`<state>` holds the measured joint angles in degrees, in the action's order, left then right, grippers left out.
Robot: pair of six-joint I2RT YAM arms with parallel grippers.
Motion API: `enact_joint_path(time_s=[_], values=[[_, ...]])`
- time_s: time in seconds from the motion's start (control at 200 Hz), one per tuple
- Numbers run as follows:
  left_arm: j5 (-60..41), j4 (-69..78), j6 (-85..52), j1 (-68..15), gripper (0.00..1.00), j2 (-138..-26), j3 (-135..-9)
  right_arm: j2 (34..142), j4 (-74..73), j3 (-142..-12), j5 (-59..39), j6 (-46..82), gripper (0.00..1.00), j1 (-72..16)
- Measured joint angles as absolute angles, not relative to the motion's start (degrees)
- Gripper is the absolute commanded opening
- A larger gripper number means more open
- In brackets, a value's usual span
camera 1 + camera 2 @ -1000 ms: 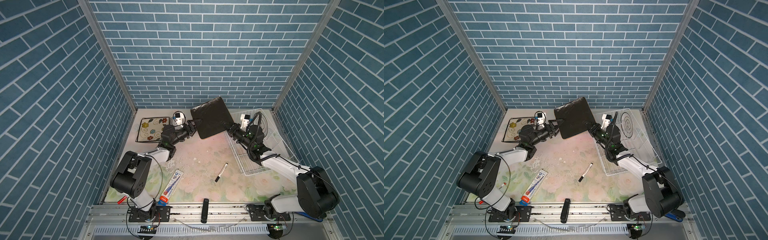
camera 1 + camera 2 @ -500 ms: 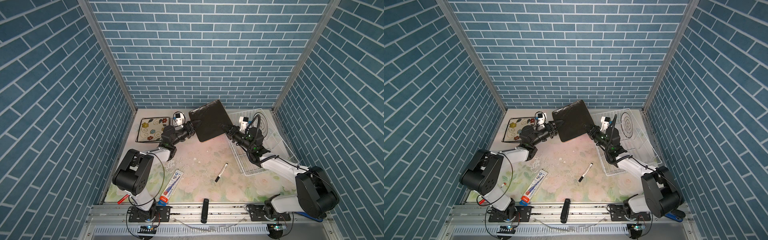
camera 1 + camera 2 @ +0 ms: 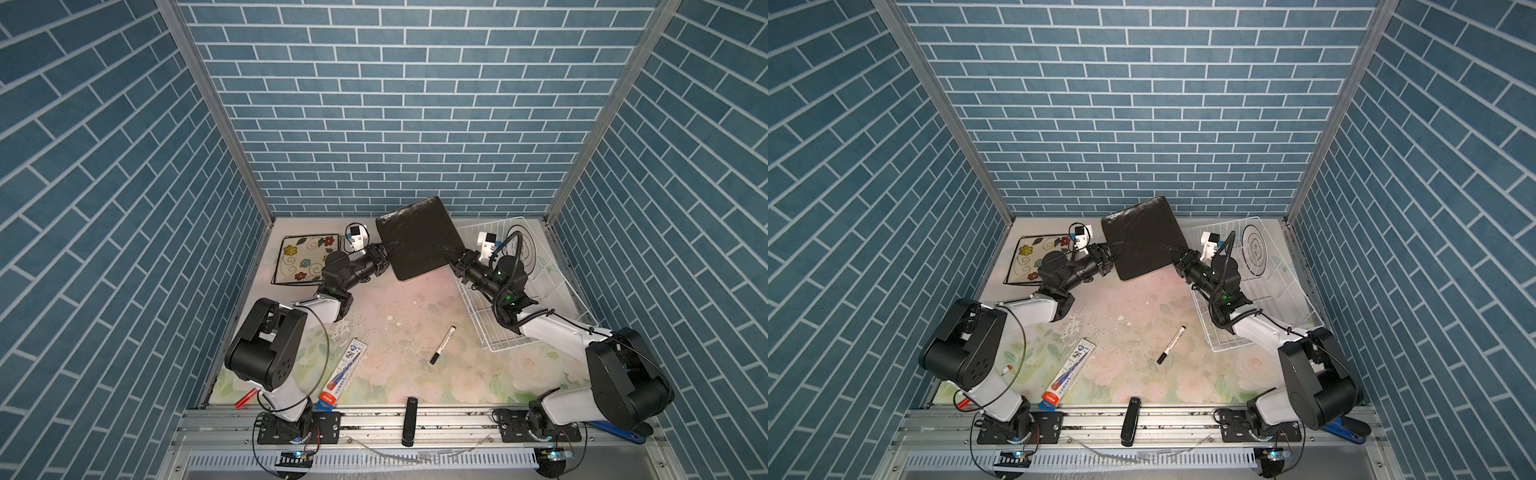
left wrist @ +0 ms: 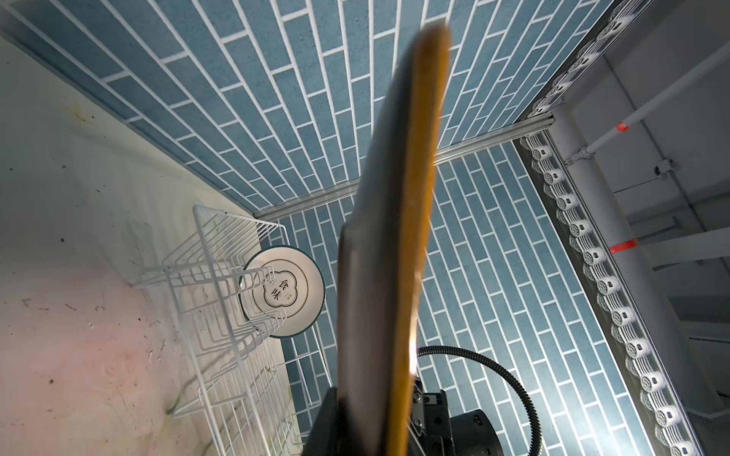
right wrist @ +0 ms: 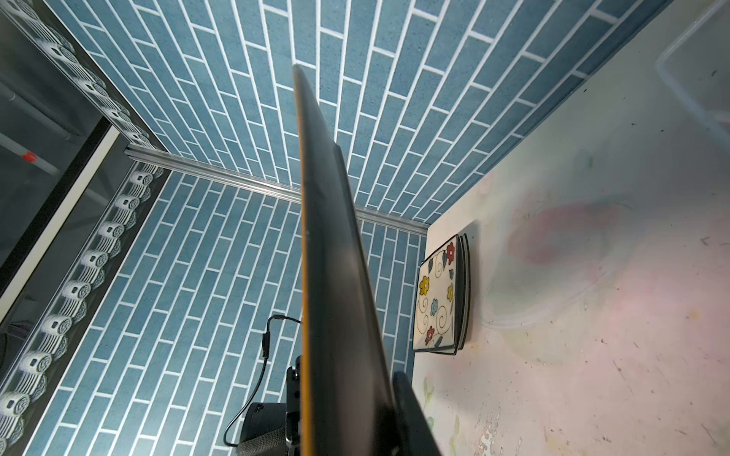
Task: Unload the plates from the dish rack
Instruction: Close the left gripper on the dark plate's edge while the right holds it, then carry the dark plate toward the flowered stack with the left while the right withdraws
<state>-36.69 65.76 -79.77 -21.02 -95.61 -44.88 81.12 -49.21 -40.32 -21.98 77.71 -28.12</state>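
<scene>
We hold the black plate (image 3: pixel 417 237) raised at upper centre, face toward the top camera, near-square, sides leaning upper left; left gripper (image 3: pixel 392 248) and right gripper (image 3: pixel 445 250) clamp its opposite edges.

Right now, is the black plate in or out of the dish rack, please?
Out: black plate held aloft by left gripper and right gripper.

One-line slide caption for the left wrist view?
Edge-on black plate fills the foreground; a round white plate stands in the dish rack behind.
</scene>
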Motion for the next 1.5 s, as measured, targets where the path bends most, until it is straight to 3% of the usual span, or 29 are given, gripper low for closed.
enact_joint_path(time_s=[0.06, 0.215, 0.39, 0.805, 1.11, 1.501], values=[[-36.7, 65.9, -79.9, -21.0, 0.0, -95.6, -44.9, 81.1, -49.4, -40.1, -22.0, 77.8, 0.0, -28.1], [-36.8, 65.9, -80.1, -21.0, 0.0, -95.6, -44.4, 81.1, -50.1, -39.7, -22.0, 78.3, 0.36, -28.1], [-37.6, 65.6, -80.8, -20.8, 0.0, -95.6, -43.6, 79.6, -50.2, -38.8, -21.9, 79.0, 0.55, -28.3], [-38.9, 58.8, -80.8, -15.0, 0.0, -92.0, -41.3, 78.7, -53.8, -36.6, -20.4, 79.3, 0.82, -28.1], [-37.6, 46.6, -76.6, -4.5, 0.0, -83.6, -40.1, 78.9, -60.4, -35.6, -19.6, 79.6, 0.87, -27.4], [-30.9, 43.8, -76.3, 3.7, 0.0, -78.7, -32.9, 81.3, -62.9, -35.6, -20.1, 79.7, 0.87, -26.6]])
